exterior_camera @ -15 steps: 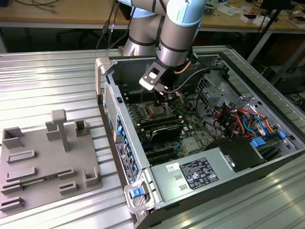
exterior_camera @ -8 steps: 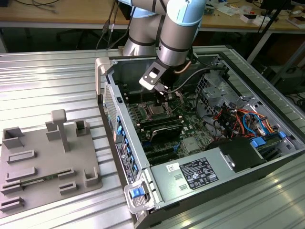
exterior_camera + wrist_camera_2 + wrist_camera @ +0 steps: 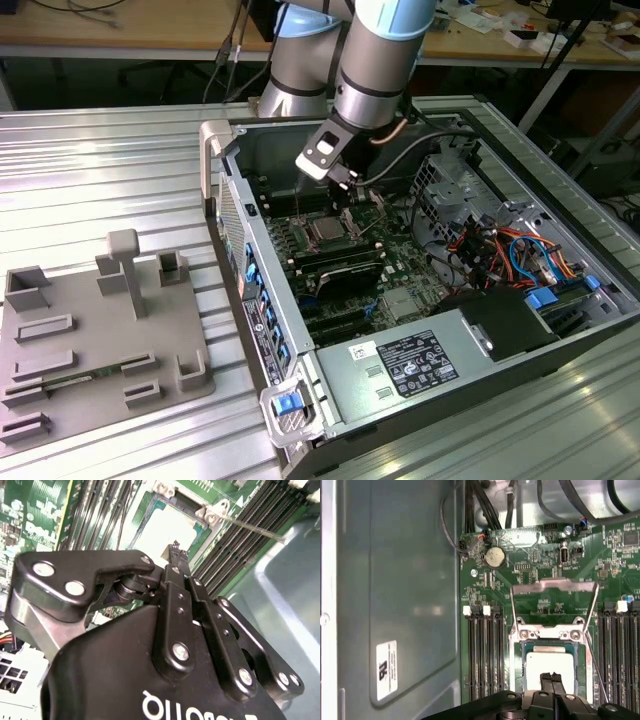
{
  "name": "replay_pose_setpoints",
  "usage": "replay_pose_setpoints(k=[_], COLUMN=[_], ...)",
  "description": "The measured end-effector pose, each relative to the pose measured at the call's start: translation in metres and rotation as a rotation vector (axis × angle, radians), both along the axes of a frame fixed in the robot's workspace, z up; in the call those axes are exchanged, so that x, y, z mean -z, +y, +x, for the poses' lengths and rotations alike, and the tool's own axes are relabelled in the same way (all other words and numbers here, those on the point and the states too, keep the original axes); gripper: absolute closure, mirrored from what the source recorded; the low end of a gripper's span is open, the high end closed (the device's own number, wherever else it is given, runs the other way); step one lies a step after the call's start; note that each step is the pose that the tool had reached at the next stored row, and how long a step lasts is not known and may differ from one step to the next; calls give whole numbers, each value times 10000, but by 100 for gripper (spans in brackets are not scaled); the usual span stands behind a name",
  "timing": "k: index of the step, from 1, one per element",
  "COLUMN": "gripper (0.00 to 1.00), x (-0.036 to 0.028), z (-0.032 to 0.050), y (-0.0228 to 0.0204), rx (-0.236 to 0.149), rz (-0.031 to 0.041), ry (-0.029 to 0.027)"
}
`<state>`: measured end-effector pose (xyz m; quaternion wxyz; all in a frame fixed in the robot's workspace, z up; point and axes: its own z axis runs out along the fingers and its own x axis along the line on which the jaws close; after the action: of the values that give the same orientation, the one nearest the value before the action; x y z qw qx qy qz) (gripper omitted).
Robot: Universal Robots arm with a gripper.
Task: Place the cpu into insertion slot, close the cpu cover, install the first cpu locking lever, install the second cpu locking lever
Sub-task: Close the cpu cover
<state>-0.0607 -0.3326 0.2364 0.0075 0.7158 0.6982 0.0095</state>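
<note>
Tray (image 3: pixel 100 330): grey, at the exterior view's left, beside the computer case (image 3: pixel 262 330).
Chip (image 3: pixel 550 662): lying in the socket (image 3: pixel 516 660); cover (image 3: pixel 552 585) raised.
Gripper (image 3: pixel 551 678): fingertips together, empty, just over the chip.

A ribbed metal table (image 3: pixel 100 150) with long straight grooves fills the near and middle ground, its silvery surface reaching both the exterior view's left and right. Soft overhead light gives a pale glare (image 3: pixel 590 400) on the slats at the near right. Along the far edge stands a wooden workbench (image 3: pixel 120 35) with loose cables (image 3: pixel 100 12) lying on its top. Beneath it the space is dark (image 3: pixel 100 80). At the far right a slanted metal leg (image 3: pixel 548 95) supports the bench.
</note>
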Motion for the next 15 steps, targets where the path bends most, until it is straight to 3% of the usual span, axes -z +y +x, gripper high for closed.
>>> replay_pose_setpoints(k=[4,8,13,15], gripper=[89,89,89,89], x=[4,-1,-155,-162], z=[157,209,211,219], y=[0,-1,0,0], rx=[-2,-6,-19,-25], rz=[0,-2,-1,1], ry=[0,1,0,-1])
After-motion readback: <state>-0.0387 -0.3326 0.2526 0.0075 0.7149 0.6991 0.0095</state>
